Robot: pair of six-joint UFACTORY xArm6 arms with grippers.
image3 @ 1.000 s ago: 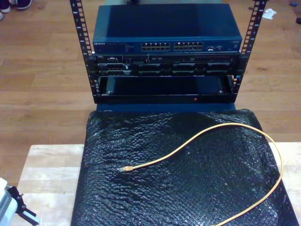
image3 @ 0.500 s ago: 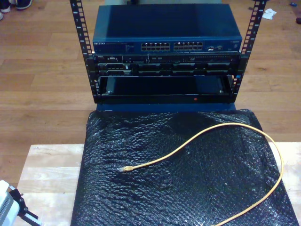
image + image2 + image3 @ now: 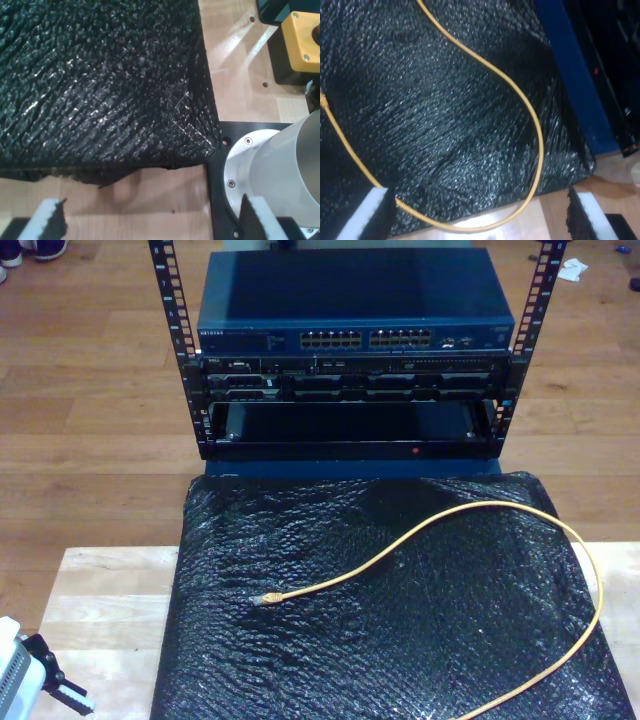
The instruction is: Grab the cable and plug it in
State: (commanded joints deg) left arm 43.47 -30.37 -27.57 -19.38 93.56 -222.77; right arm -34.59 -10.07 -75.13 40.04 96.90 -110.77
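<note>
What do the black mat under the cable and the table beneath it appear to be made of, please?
The black mat looks like a soft plastic or foam sheet, glossy: its crinkled, bumpy surface throws many small highlights. The table looks like pale wood with a smooth finish, showing grain and plank seams. The cable seems to have a matte yellow-orange plastic jacket.

Floor was warm brown wood planks [image 3: 90, 430], running sideways across the exterior view. A pale light-wood tabletop [image 3: 105, 615] sat in front, mostly covered by a crinkly black plastic sheet [image 3: 400, 640]. Behind it stood a black metal equipment rack [image 3: 180, 360] with a dark blue network switch [image 3: 355, 300] on top.
</note>
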